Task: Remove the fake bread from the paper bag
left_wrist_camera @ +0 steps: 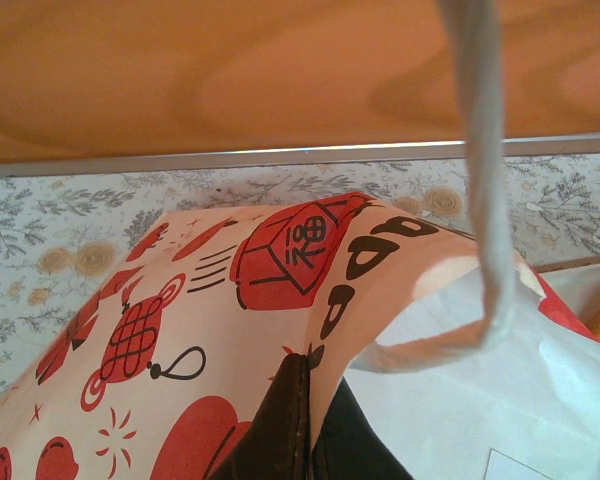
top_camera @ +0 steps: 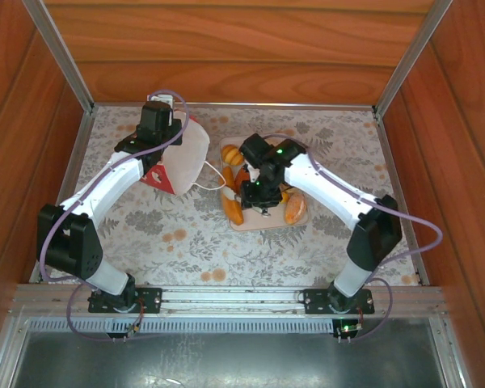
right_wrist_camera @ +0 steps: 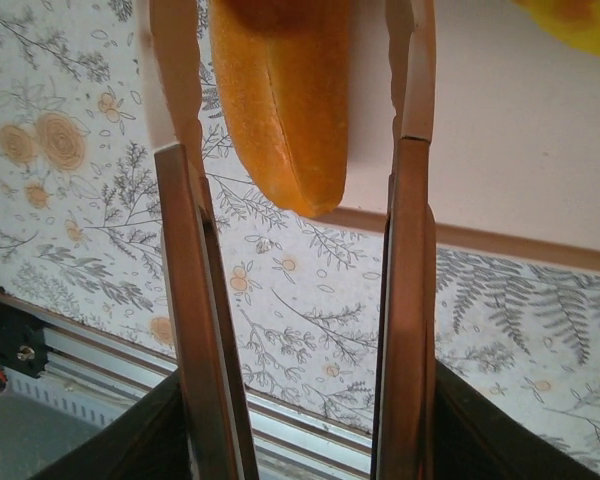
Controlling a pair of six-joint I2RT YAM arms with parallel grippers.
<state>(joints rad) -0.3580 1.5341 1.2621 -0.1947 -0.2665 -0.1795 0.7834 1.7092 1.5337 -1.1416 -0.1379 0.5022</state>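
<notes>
robot test cell of a lab kind: wood-panelled walls [top_camera: 226, 48] framed by aluminium posts [top_camera: 61, 56] enclose a floral-clothed tabletop [top_camera: 186, 234]; the left arm [top_camera: 105, 190] and right arm [top_camera: 335, 190] are bolted to a metal rail [top_camera: 234, 299] along its near edge, lilac cables [top_camera: 440, 234] looping beside them.

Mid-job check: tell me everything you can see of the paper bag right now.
The paper bag is white paper, with red lantern-style prints and black marks toward its base, and white cord loop handles. It looks tipped rather than upright, its white end toward the beige tray, at the far left of the floral table. The left gripper is shut on a fold of its printed wall. Its inside is hidden.
</notes>
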